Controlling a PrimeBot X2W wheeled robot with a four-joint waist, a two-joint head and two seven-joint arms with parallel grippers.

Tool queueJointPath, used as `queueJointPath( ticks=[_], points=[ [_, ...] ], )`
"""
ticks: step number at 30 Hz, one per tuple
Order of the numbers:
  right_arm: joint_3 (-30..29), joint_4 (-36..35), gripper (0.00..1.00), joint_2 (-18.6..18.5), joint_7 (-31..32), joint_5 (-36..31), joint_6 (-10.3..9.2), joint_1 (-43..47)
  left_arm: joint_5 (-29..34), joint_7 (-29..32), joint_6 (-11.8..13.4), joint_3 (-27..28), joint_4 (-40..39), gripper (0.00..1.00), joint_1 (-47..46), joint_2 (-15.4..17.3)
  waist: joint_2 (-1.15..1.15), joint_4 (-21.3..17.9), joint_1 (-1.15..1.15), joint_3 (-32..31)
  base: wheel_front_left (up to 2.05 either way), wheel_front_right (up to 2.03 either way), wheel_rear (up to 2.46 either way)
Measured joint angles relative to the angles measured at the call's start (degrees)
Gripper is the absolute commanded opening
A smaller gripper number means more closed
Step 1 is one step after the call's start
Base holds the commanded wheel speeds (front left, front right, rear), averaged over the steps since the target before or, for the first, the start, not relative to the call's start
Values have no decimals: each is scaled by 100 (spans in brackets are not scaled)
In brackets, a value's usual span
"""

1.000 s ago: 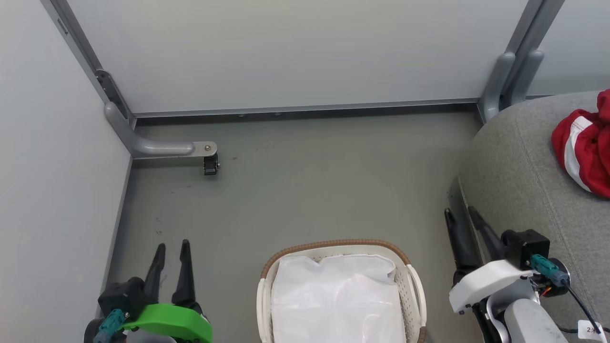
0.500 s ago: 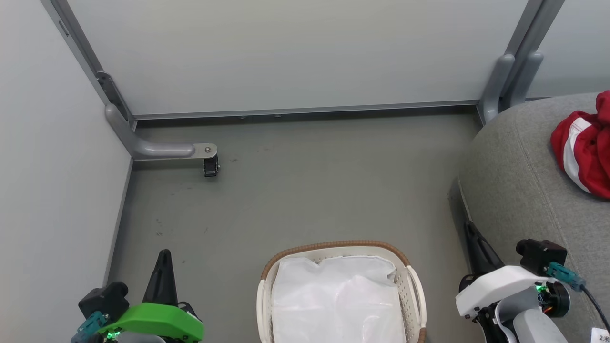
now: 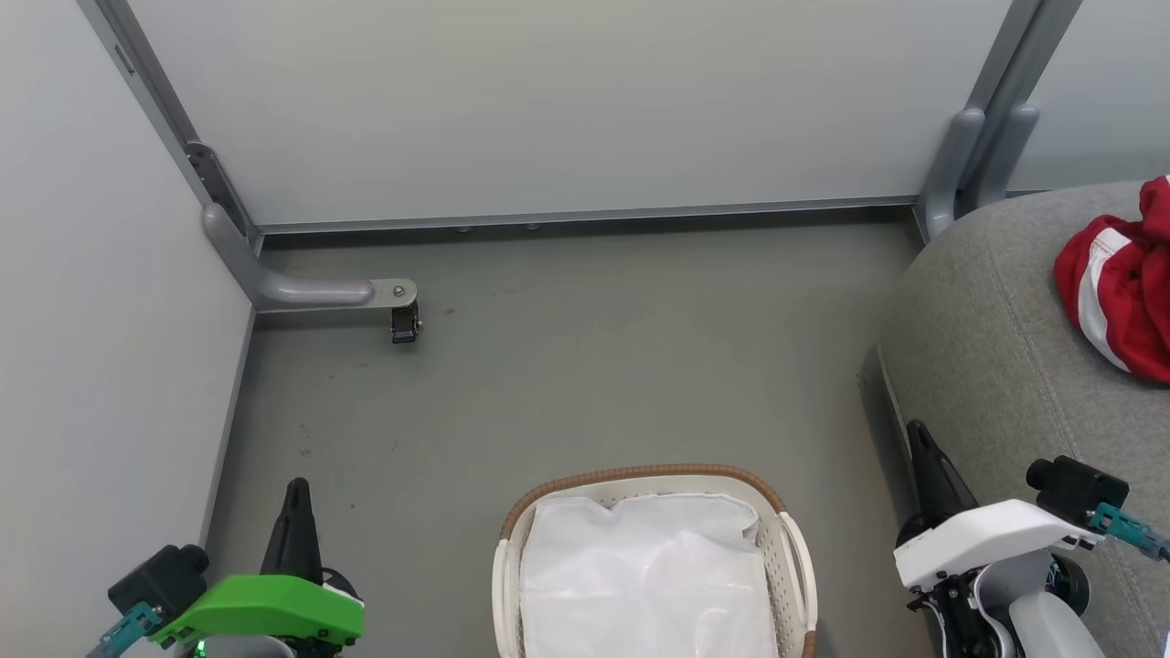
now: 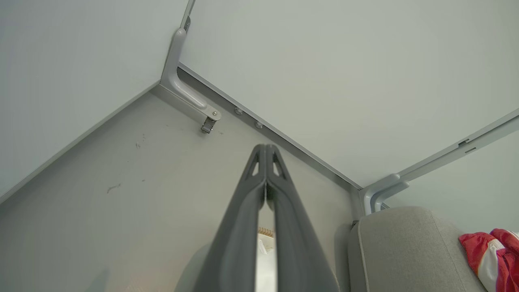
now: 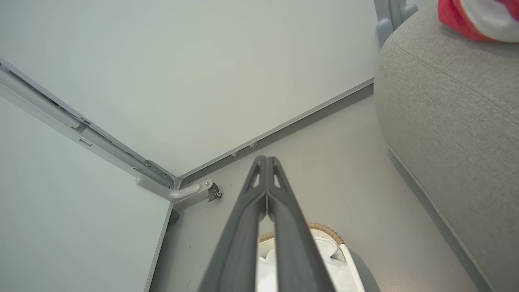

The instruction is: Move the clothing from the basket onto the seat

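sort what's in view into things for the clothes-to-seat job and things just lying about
For the job: red clothing, already on the cushion; grey seat; basket.
Just there: white liner sheet in the basket; grey bracket with its caster by the wall.

Our left gripper (image 3: 295, 486) has long dark tapering fingers and a bright green wrist shell (image 3: 265, 620); our right gripper (image 3: 916, 433) has a white wrist shell (image 3: 983, 541). Teal cable plugs (image 3: 1122, 528) adjoin black camera blocks (image 3: 1071, 484).
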Motion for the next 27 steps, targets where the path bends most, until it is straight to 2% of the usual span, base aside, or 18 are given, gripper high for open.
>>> queueJointPath(
  ticks=[27],
  points=[
    [-205, -283, 0, -13, 524, 2024, 0, 89, -1811, 519, -58, 308, -203, 0, -71, 0, 0, -12, 0, -72, 0, 0, 0]
  ],
)
